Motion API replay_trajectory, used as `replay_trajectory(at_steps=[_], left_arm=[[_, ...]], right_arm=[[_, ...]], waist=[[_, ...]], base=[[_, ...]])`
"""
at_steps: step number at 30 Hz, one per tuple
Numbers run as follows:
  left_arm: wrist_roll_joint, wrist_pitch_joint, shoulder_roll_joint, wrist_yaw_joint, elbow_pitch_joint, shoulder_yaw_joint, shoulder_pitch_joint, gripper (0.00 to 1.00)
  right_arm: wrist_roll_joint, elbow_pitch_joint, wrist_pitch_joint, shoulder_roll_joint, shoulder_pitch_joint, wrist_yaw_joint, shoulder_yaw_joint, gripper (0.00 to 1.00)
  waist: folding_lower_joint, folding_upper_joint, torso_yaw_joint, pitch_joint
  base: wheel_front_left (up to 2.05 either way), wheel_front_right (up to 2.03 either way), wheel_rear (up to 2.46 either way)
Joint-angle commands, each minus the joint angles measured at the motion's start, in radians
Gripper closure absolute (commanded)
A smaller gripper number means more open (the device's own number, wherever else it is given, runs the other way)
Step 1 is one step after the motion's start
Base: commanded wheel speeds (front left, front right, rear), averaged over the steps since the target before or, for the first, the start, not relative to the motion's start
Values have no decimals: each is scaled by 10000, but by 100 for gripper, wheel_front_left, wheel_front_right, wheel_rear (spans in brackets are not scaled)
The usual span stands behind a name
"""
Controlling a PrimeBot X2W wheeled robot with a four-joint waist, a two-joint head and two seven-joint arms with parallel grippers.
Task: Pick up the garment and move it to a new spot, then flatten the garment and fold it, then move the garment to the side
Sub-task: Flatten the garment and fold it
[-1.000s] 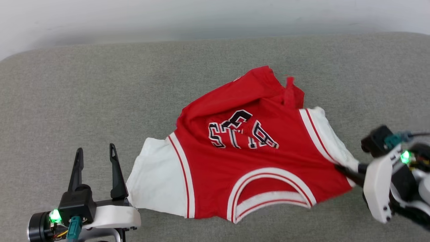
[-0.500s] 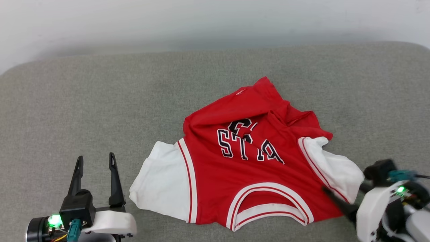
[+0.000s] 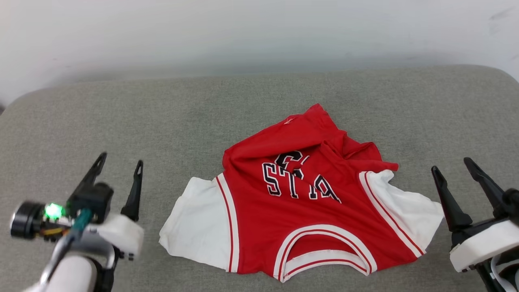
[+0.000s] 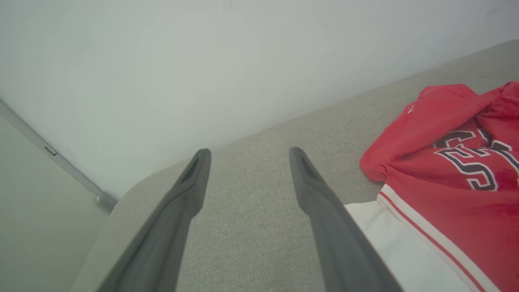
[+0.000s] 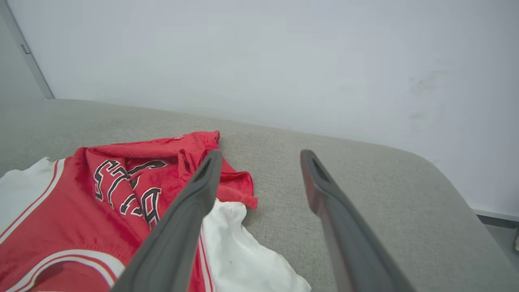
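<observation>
Between my two arms: the garment point(image 3: 308, 211) lay face up on the grey fabric-covered bench point(image 3: 202, 113), collar toward me, its red lower half bunched and folded over the black lettering on the side toward the wall point(image 3: 243, 36). Its long axis ran sleeve to sleeve, straight across from one arm to the other.

My left end effector point(image 3: 121, 159) stood spread and empty, near the white sleeve on that side but clear of it. My right end effector point(image 3: 450, 164) was likewise spread and grasping nothing, its inner finger just beside the tip of the other white sleeve. I judged that the nearer arm. Both pointed away from me, toward the wall, so the cloth lay inward of each rather than ahead.

Flattening, by my reading, hinged on the crumpled hem at the far edge. The bench was soft and matte with rounded corners, and behind it rose a plain pale wall.
</observation>
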State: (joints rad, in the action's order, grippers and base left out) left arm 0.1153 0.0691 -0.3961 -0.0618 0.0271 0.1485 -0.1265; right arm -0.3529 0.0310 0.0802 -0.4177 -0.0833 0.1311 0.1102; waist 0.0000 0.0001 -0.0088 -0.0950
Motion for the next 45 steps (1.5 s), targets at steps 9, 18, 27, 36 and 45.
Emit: replay_trajectory(at_steps=[9, 18, 27, 36, 45], left_arm=[[1627, -4755, -1427, 1824, -392, 1145, -1789, 0], [4584, -8349, -3193, 1901, -1251, 3373, -2906, 0], [6519, -9819, -4121, 1902, -95, 6134, -4222, 0], [6702, -9305, -3714, 1903, 1362, 7310, -4404, 0], [6818, -8206, -4032, 1903, 1664, 7928, -4805, 100]], right_arm=[[1211, -685, 232, 1176, 727, -6, -628, 0], [1515, -603, 337, 1445, 459, -6, -509, 0], [1634, -401, 410, 1463, -131, -6, -240, 0], [1644, -166, 513, 1480, -511, -6, 6, 0], [1512, -261, 0, 552, -985, -6, -244, 0]], waist=[[0, -1, 43, -309], [0, -1, -142, -661], [0, -1, -436, -1437], [0, -1, -631, -1770], [0, -1, -513, -1342]], base=[[0, 0, 0], [0, 0, 0], [0, 0, 0], [0, 0, 0], [0, 0, 0]])
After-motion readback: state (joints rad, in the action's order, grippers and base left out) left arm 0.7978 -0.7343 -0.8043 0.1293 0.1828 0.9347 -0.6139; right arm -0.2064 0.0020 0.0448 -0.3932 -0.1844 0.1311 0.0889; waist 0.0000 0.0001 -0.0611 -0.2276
